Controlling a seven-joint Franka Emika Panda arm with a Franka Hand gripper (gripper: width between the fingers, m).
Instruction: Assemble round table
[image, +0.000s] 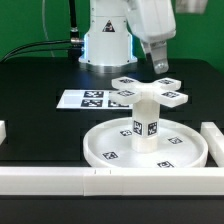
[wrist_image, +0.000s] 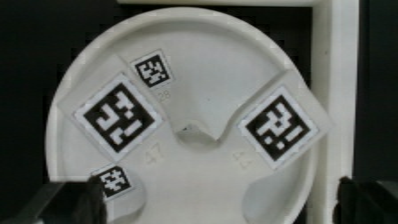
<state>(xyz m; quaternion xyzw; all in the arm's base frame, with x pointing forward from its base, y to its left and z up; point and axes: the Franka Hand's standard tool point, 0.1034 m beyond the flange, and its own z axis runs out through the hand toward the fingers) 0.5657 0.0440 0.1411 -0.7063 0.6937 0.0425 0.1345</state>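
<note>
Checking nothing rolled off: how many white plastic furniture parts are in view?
3. The large rimmed round disc lies on the table, the short thick cylinder stands in it, and the cross-shaped piece sits on top.

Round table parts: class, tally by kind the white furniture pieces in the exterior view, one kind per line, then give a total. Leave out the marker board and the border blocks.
Round disc: 1
Short thick cylinder, standing upright in the middle of the disc: 1
Cross-shaped piece, on top of the cylinder: 1
Total: 3
</note>
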